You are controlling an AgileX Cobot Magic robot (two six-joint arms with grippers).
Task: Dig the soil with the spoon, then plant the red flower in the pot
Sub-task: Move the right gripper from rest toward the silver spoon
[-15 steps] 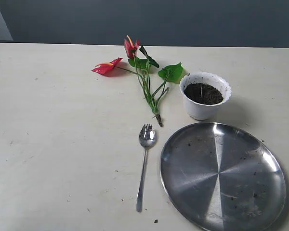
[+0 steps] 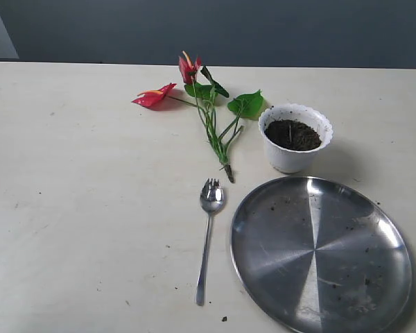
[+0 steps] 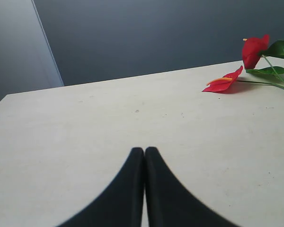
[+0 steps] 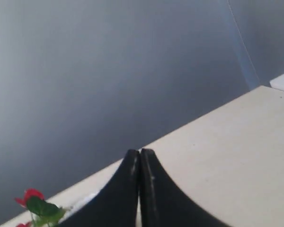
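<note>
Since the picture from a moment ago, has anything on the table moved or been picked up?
Nothing visibly changed. The spoon, the red flower, the pot with its soil and the steel plate lie exactly where they were. The left gripper and right gripper are shut and hold nothing.

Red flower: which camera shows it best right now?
Exterior view: the whole red flower lies on the table beside the pot, blooms to stem end. Left wrist view catches only two blooms and some leaves, cropped; right wrist view, a small scrap.
</note>
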